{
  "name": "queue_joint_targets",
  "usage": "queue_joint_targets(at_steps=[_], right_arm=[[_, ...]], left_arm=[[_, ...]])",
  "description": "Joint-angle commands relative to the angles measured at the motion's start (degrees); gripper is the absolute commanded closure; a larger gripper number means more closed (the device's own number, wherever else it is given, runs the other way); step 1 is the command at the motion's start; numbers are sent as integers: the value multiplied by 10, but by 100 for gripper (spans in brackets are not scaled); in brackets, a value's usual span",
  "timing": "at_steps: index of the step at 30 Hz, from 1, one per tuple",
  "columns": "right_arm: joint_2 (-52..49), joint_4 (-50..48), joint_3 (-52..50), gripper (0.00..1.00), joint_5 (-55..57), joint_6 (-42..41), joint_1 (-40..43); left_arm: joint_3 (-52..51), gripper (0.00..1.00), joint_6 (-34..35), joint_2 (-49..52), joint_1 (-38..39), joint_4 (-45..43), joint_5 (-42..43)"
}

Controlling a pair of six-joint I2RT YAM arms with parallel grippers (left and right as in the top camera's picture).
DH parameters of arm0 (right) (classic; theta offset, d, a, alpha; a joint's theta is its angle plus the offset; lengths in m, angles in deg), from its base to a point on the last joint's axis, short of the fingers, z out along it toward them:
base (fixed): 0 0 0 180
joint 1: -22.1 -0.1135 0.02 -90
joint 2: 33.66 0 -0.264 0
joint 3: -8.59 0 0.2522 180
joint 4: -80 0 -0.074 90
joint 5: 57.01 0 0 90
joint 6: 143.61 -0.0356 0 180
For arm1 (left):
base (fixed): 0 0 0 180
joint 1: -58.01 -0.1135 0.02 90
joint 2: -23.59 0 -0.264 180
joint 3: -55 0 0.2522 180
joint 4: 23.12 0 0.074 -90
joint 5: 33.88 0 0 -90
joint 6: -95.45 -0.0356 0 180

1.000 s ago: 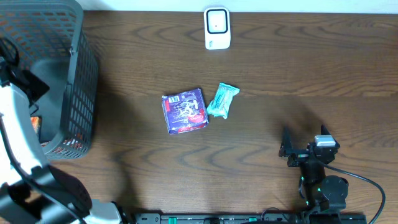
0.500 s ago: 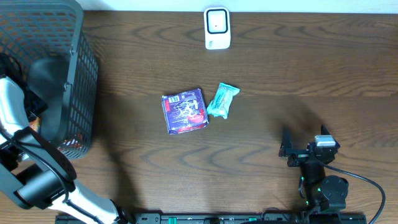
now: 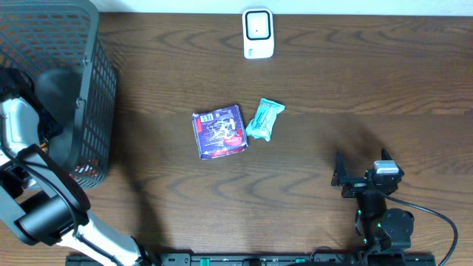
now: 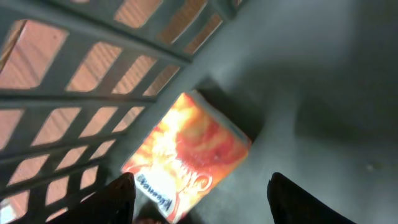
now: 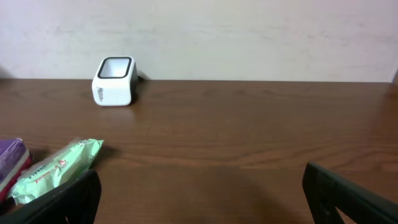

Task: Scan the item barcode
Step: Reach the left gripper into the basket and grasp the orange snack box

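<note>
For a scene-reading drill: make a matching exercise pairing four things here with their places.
Things:
1. white box-shaped scanner
2. purple flat packet
3. green crinkled wrapper
4. orange glossy packet

Places:
A. inside the grey mesh basket
B. alone at the brown wooden table's far edge
C. mid-table, nearer the basket
D. mid-table, farther from the basket

Pairs: 1-B, 2-C, 3-D, 4-A

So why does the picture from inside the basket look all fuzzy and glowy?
Left wrist view: too close, so the orange packet and basket bars blur, and the packet glares bright against dark grey. Overhead view: sharp, evenly lit, soft shadows. Right wrist view: the white scanner is crisp; only the near fingertips are dark and soft.
</note>
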Motion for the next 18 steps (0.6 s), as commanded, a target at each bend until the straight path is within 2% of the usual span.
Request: queue_joint_targets(at_steps=[1,9,13,18], right_arm=[[2,2,-1,1,3,-2,2],[2,2,-1,1,3,-2,2],[2,2,-1,1,3,-2,2],[2,2,-1,1,3,-2,2]], left_arm=[[-23,32,-33,9,-2,-27,-5],[-85,33,-38,10,-2,-105,-5],[-97,40,-37,10,-2,-111,-5],[-98,43,-37,10,-2,-111,-5]])
